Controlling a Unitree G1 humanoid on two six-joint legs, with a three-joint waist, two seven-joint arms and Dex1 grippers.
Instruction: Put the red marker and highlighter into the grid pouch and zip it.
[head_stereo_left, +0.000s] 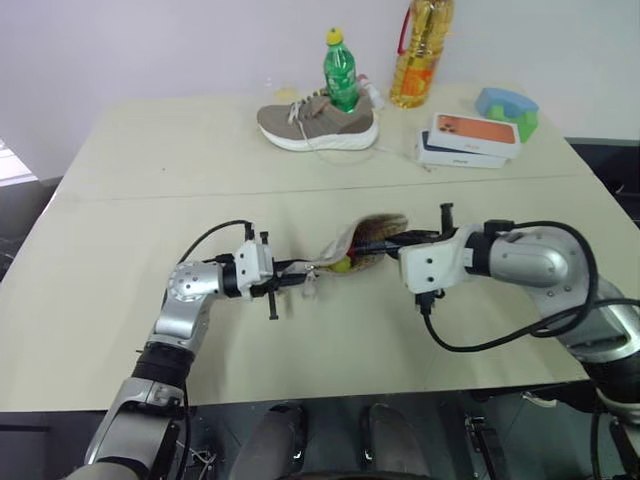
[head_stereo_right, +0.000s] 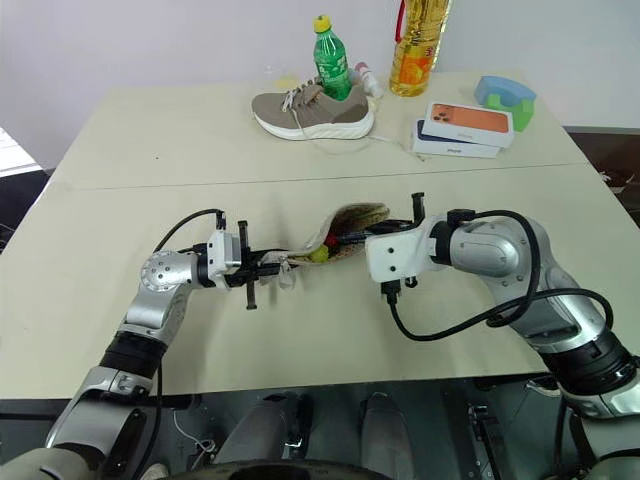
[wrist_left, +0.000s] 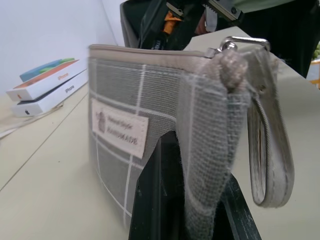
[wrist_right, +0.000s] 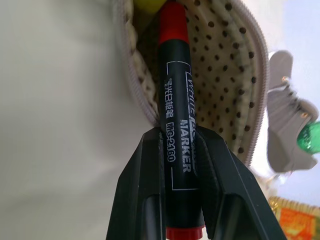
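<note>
The grid pouch (head_stereo_left: 362, 243) is held up off the worktop (head_stereo_left: 150, 300) between the 2 arms, its mouth gaping toward the right arm so the dotted lining shows. The left pincer (head_stereo_left: 300, 278) is closed on the pouch's end, with the fabric bunched between its fingers (wrist_left: 155, 200) near the cord loop (wrist_left: 267, 150) and the white label. The right pincer (wrist_right: 182, 165) is clamped on the red marker (wrist_right: 175, 100), whose red tip already sits well inside the pouch, with most of the barrel in too. A yellow object, most likely the highlighter (head_stereo_left: 342, 265), lies deep inside the pouch beyond the marker's tip, so 1 of the 2 pens appears to be in. By my reading, what is left is to push the marker fully in, release it, and pull the zipper shut; the zipper is plainly still open. Nothing sits between the marker and the pouch mouth, though the limp fabric edge could catch the barrel. Beyond the pouch, toward the wall and well apart from it, stand a sneaker (head_stereo_left: 318, 122) with a green bottle (head_stereo_left: 341, 70) in it, a bottle of oil (head_stereo_left: 421, 50), 2 stacked phone boxes (head_stereo_left: 468, 140) and a blue-and-green object (head_stereo_left: 508, 108); none of them interferes.
</note>
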